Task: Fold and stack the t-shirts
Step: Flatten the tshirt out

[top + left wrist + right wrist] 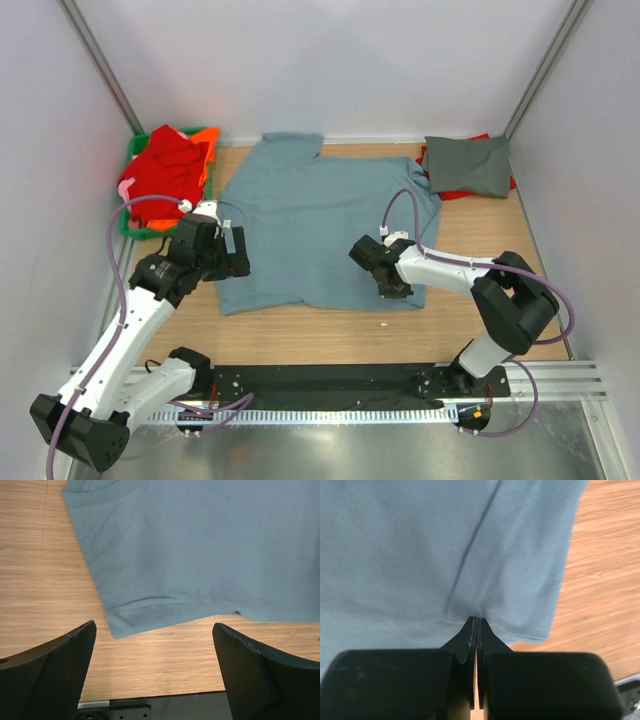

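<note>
A green crate [134, 150] sits in the far left corner of the wooden desk [300, 335]. It is heaped with red and orange shirts [165, 170], crumpled and spilling above its rim.

In the far right corner, a dark grey shirt [467, 165] lies folded into a neat rectangle. It rests on a red shirt [455, 193], which shows only as an edge beneath it.

The blue-grey shirt [320, 225] is spread flat across the middle of the desk, between the two arms. It is plain, soft, dusty-coloured cloth, mostly smooth with a few shallow creases. From the left wrist I can see a sleeve cuff at the top edge and the stitched bottom hem ending in a corner on the bare wood [150, 612].

The right claw [393, 290] is down at the shirt's near right corner. Its fingers are pressed together, pinching the cloth at the hem [476, 622], and a fold line runs up through the fabric from the pinch.

The left claw [238, 258] is just off the shirt's left edge with its fingers spread wide [155, 630] and nothing between them. They frame the hem corner and the wood in front of it. It does not touch the desk.
</note>
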Controlling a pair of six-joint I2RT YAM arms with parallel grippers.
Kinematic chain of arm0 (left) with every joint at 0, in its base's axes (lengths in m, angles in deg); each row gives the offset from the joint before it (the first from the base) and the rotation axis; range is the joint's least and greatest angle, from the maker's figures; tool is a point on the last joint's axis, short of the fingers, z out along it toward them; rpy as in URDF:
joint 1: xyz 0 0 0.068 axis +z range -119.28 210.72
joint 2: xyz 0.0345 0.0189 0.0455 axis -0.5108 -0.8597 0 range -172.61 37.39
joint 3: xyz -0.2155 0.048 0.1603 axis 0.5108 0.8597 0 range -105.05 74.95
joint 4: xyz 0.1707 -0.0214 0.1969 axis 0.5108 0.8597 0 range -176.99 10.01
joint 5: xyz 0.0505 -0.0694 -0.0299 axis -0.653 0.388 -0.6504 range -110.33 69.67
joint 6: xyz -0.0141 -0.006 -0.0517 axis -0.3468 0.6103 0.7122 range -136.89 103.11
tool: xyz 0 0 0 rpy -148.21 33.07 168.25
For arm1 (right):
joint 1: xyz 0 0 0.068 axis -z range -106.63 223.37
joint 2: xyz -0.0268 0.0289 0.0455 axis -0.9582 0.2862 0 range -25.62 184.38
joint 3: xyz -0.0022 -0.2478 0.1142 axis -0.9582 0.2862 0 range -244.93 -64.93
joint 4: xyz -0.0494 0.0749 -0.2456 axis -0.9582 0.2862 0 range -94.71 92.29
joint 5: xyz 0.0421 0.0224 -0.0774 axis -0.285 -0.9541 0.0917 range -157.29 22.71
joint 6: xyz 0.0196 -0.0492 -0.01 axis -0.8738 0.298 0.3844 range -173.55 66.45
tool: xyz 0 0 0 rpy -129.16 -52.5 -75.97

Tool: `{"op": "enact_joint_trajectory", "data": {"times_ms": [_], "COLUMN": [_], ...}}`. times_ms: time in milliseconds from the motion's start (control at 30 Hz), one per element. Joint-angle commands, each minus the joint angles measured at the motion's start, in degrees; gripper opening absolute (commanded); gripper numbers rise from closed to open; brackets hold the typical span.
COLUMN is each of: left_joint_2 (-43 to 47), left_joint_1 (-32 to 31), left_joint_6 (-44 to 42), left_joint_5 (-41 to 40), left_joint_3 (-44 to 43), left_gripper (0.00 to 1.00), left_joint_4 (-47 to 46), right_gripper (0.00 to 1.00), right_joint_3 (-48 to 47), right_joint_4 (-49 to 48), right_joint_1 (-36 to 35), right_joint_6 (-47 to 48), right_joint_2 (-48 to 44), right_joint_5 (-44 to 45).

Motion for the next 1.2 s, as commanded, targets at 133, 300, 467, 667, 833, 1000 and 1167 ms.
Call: {"op": "enact_joint_trajectory", "data": {"times_ms": [133,300,467,667,833,1000,1167], "left_joint_2": [-0.11,-0.20,0.15,-0.11,-0.20,-0.20,-0.46], "left_joint_1": [-0.41,-0.33,-0.41,-0.59,-0.68,-0.76,-0.76], "left_joint_6": [-0.49,-0.49,-0.48,-0.40,-0.40,-0.40,-0.31], "left_joint_5": [-1.00,-1.18,-1.44,-1.53,-1.79,-1.88,-1.97], "left_joint_3": [0.36,0.27,0.36,0.36,0.36,0.36,0.36], "left_gripper": [1.00,1.00,1.00,1.00,1.00,1.00,1.00], "left_joint_4": [-1.75,-1.66,-1.66,-1.66,-1.57,-1.57,-1.48], "right_gripper": [0.01,0.31,0.40,0.43,0.47,0.48,0.26], "right_joint_3": [-1.30,-1.38,-1.64,-2.53,-1.74,-1.03,0.20], "right_joint_4": [5.67,3.75,-0.21,-3.19,-6.36,-7.51,-7.07], "right_joint_1": [0.00,0.09,-0.17,-0.08,-0.09,-0.09,-0.09], "right_joint_6": [-2.19,-0.43,1.68,2.56,3.00,2.82,2.21], "right_joint_2": [-9.95,-10.93,-7.42,-2.15,1.55,2.08,1.29], "right_joint_5": [6.53,3.99,0.55,-0.59,-1.21,-0.95,-0.33]}}
